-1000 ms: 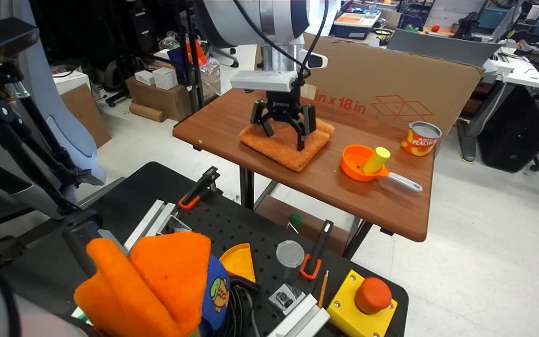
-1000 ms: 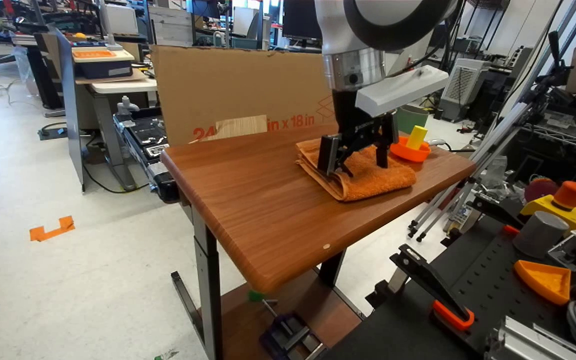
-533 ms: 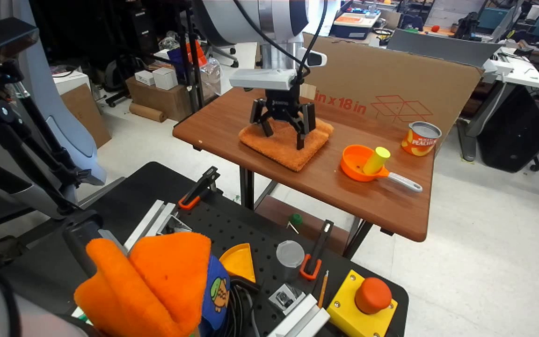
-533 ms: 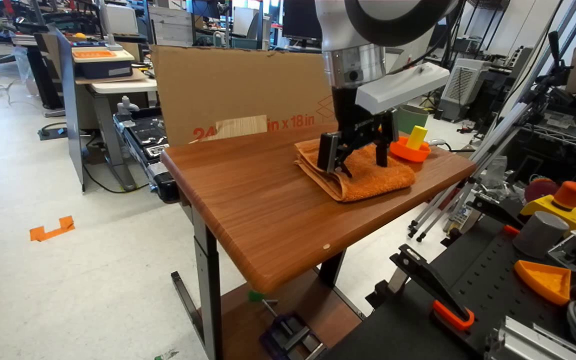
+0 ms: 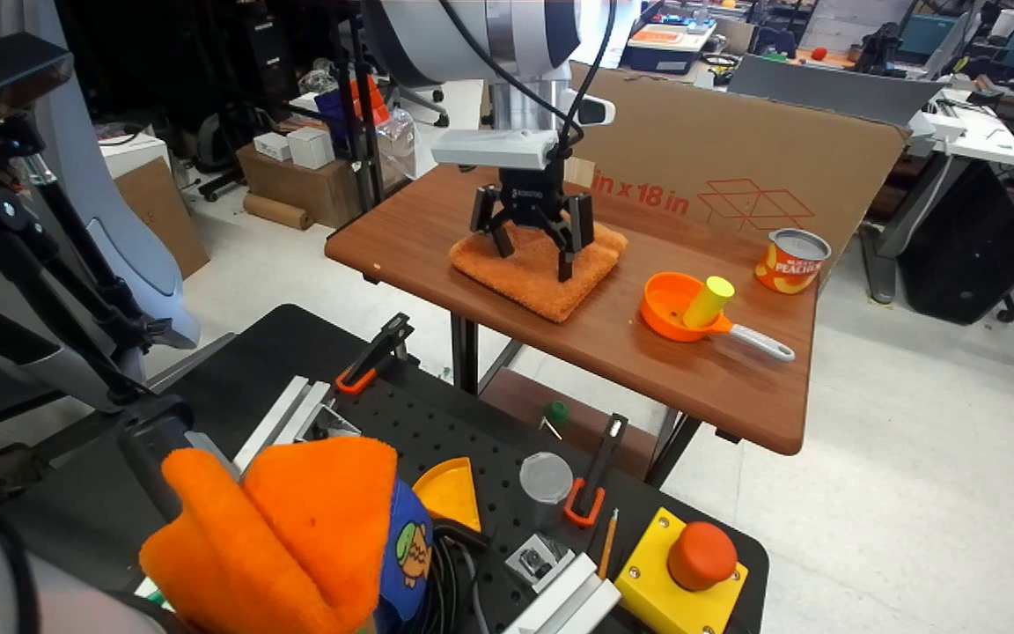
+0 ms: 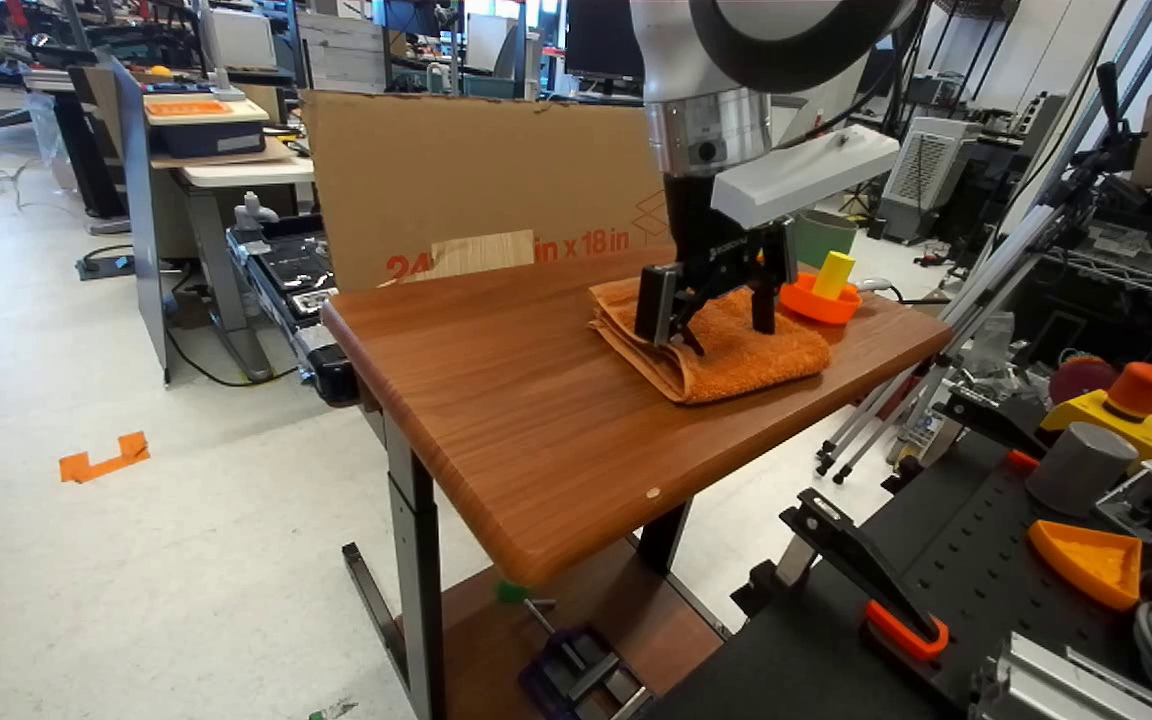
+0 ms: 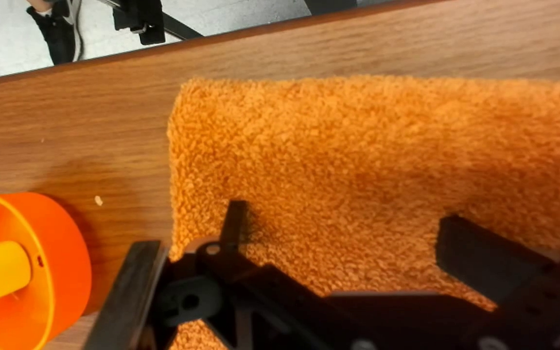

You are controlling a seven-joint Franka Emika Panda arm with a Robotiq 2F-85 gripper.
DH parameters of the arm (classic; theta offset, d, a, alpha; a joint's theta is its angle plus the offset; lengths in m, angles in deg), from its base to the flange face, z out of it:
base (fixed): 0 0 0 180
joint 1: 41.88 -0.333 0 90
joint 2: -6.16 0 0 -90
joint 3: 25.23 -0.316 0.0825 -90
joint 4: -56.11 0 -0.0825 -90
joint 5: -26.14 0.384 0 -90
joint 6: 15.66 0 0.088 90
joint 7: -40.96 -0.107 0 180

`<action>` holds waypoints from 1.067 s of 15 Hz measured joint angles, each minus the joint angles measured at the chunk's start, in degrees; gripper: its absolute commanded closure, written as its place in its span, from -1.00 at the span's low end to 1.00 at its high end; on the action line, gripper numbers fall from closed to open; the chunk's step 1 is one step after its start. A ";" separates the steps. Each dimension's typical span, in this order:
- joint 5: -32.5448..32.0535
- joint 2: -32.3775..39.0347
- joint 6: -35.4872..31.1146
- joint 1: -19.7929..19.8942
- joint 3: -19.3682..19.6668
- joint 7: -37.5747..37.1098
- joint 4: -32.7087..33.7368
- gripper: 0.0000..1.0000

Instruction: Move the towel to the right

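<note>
The towel is a flat folded orange cloth on the brown table. It shows in both exterior views point(image 5: 560, 299) point(image 6: 756, 368) and fills much of the wrist view point(image 7: 309, 136). My gripper point(image 5: 535, 262) points down over the towel's middle, also in an exterior view point(image 6: 723, 338). In the wrist view the gripper point(image 7: 344, 212) has its two fingers wide apart, with towel surface between them. The fingertips are at the towel's top and appear to press on it. No fold is pinched between them. Part of the towel is hidden behind the gripper.
An orange pan point(image 5: 661, 328) with a white handle holds a yellow cylinder point(image 5: 708, 302) beside the towel. A peach can point(image 5: 791, 262) stands near the table's end. A cardboard sheet point(image 5: 718, 145) rises along the table's far side. Puffy orange fabric point(image 5: 313, 519) lies on the black cart.
Between one second and half a second ago, the gripper and towel shifted together very slightly leftward in both exterior views. Since then nothing has visibly changed.
</note>
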 measured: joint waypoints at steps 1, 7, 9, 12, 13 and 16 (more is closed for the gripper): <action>0.00 -0.07 -0.13 0.00 0.00 0.00 -0.13 -1.00; -0.07 -10.35 -14.98 -0.02 -0.19 -0.89 -13.95 -1.00; -0.07 -15.75 -21.42 -0.02 -0.23 -1.89 -20.68 -1.00; -0.51 -24.36 -29.46 0.30 0.15 -7.75 -30.90 -1.00; -1.40 -27.10 -30.70 0.53 0.41 -9.64 -33.77 -1.00; -2.09 -31.63 -31.41 0.94 0.65 -11.06 -37.78 -1.00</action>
